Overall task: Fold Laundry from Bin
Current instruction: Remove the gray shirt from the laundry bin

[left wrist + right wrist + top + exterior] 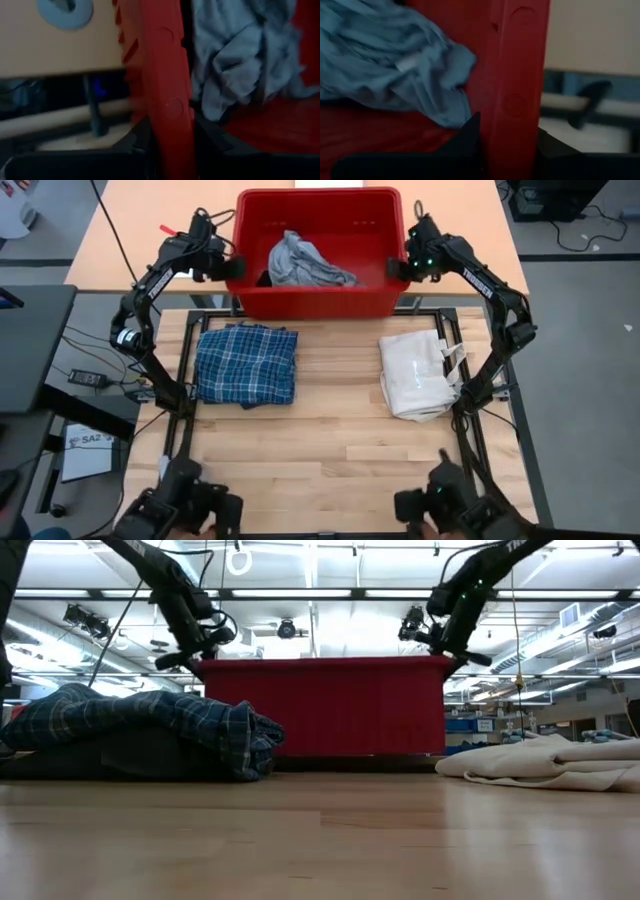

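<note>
Bin (pixel 318 302) behind plaid shirt (pixel 246 364) at left, fabric bag (pixel 418 373) at right; grey garment (pixel 306 262) in bin.

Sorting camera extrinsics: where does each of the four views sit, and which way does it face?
High: overhead, straight down on table, bin, plaid shirt, white bag; both arms show.
Low: table height, level toward the bin's wall; arms enter from above.
Left wrist: at the bin's left rim, left gripper clamped on it.
Right wrist: at the right rim, right gripper clamped on it.
Shared: both wrist views see the grey garment inside.
</note>
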